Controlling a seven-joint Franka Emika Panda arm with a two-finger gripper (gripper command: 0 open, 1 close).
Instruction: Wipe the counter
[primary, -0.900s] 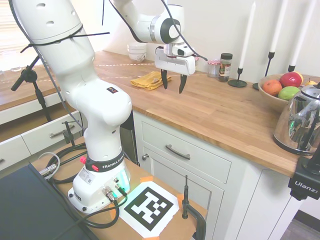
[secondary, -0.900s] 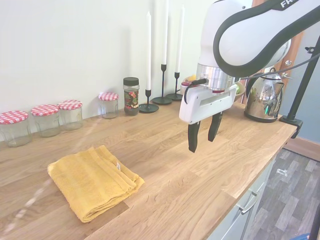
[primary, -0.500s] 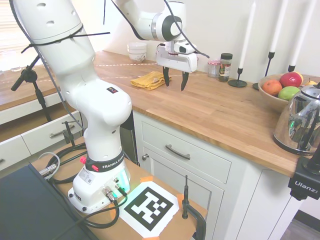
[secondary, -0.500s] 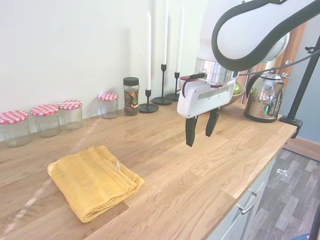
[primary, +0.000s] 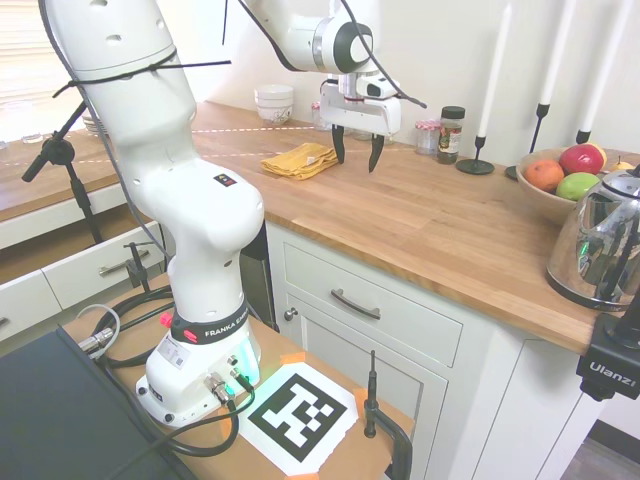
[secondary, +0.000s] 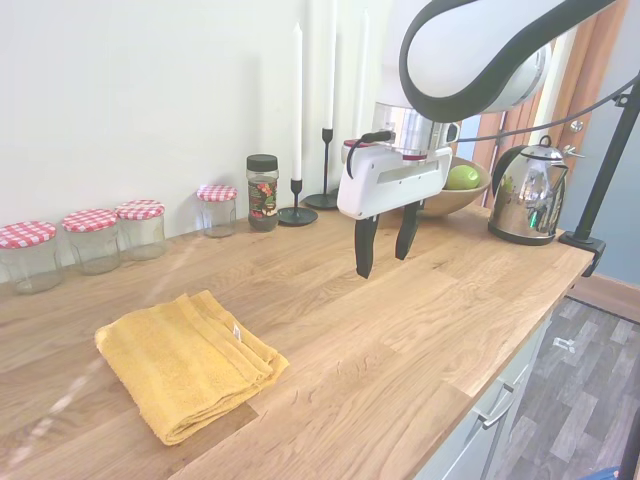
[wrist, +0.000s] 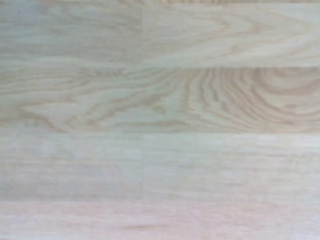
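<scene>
My gripper (secondary: 381, 244), black fingers apart and empty, is hovering above the plank-grained wooden bench (secondary: 400, 330), near the folded yellow terry cloth (secondary: 185, 362).

A: Arm finish?
B: Glossy white rounded links, black joint rings, black cables tied along them. Base band reads FRANKA, small red mark above it, green light at base.
A: End effector?
B: gripper (secondary: 382, 235): white boxy body, two black tapered fingers (secondary: 364, 246).

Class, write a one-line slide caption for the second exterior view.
Open pincer hovers above the wooden counter, with the folded yellow towel lying untouched nearby.
</scene>
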